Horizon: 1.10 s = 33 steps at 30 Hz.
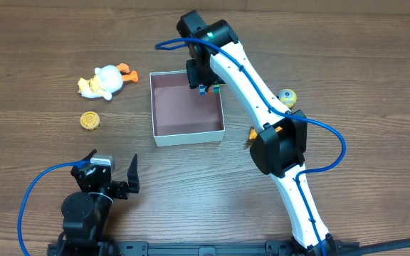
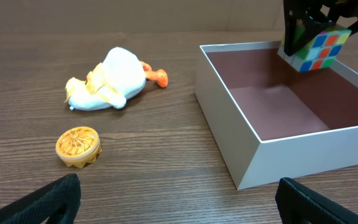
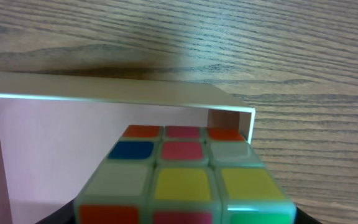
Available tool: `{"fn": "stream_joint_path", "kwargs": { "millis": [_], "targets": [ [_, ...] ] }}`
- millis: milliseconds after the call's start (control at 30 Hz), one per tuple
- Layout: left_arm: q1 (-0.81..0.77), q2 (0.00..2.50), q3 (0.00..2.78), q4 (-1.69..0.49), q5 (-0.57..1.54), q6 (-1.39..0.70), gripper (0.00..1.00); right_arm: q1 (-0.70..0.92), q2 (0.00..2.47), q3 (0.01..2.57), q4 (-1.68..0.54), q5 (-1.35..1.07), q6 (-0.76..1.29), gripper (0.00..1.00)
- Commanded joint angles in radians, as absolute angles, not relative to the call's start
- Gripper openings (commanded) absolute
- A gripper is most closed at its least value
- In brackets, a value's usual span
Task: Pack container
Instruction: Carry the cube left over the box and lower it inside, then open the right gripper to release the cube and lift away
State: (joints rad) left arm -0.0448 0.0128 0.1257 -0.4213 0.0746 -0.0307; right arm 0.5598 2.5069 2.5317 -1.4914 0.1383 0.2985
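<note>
The container (image 1: 188,134), a square white box with a pinkish-brown inside, sits at the table's middle; it also shows in the left wrist view (image 2: 241,155) and the right wrist view (image 3: 135,94). My right gripper (image 1: 203,87) is opening around a colourful puzzle cube (image 3: 185,180) above the box's far right corner; the cube also shows in the left wrist view (image 2: 319,50). My left gripper (image 1: 112,174) is open and empty near the table's front left. A white and yellow plush duck (image 1: 104,81) and a yellow round toy (image 1: 90,121) lie left of the box.
A small yellow ball-like toy (image 1: 287,96) lies right of the right arm. A small orange piece (image 1: 252,133) shows by the arm's elbow. Blue cables loop around both arms.
</note>
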Motion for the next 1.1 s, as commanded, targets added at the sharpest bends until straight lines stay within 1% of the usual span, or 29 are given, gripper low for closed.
{"fn": "stream_joint_path", "kwargs": {
  "millis": [0, 100, 167, 267, 367, 433, 633, 667, 733, 833, 900, 933, 1000, 1067],
  "targets": [
    [-0.039, 0.004, 0.121, -0.417, 0.071, -0.045, 1.0, 0.573, 2.47, 2.522, -1.486, 0.13, 0.294, 0.63],
    [-0.039, 0.004, 0.121, -0.417, 0.071, -0.045, 1.0, 0.573, 2.47, 2.522, -1.486, 0.13, 0.294, 0.64],
    [-0.039, 0.004, 0.121, -0.417, 0.071, -0.045, 1.0, 0.573, 2.47, 2.522, -1.486, 0.13, 0.294, 0.66],
    [-0.039, 0.004, 0.121, -0.417, 0.071, -0.045, 1.0, 0.573, 2.47, 2.522, -1.486, 0.131, 0.294, 0.68],
    [-0.039, 0.004, 0.121, -0.417, 0.071, -0.045, 1.0, 0.573, 2.47, 2.535, -1.497, 0.142, 0.284, 0.87],
    [-0.039, 0.004, 0.121, -0.417, 0.071, -0.045, 1.0, 0.573, 2.47, 2.564, -1.515, 0.146, 0.283, 0.91],
    [-0.039, 0.004, 0.121, -0.417, 0.071, -0.045, 1.0, 0.576, 2.47, 2.754, -1.613, 0.145, 0.283, 0.92],
    [-0.039, 0.004, 0.121, -0.417, 0.071, -0.045, 1.0, 0.579, 2.47, 2.77, -1.627, 0.138, 0.283, 0.9],
    [-0.039, 0.004, 0.121, -0.417, 0.071, -0.045, 1.0, 0.591, 2.47, 2.79, -1.643, 0.118, 0.279, 0.8],
    [-0.039, 0.004, 0.121, -0.417, 0.071, -0.045, 1.0, 0.625, 2.47, 2.787, -1.642, 0.102, 0.264, 0.78],
    [-0.039, 0.004, 0.121, -0.417, 0.071, -0.045, 1.0, 0.643, 2.47, 2.782, -1.619, 0.103, 0.264, 0.67],
    [-0.039, 0.004, 0.121, -0.417, 0.071, -0.045, 1.0, 0.646, 2.47, 2.78, -1.605, 0.103, 0.266, 0.59],
    [-0.039, 0.004, 0.121, -0.417, 0.071, -0.045, 1.0, 0.646, 2.47, 2.764, -1.578, 0.101, 0.294, 0.51],
    [-0.039, 0.004, 0.121, -0.417, 0.071, -0.045, 1.0, 0.646, 2.471, 2.741, -1.552, 0.086, 0.295, 0.5]
  ]
}}
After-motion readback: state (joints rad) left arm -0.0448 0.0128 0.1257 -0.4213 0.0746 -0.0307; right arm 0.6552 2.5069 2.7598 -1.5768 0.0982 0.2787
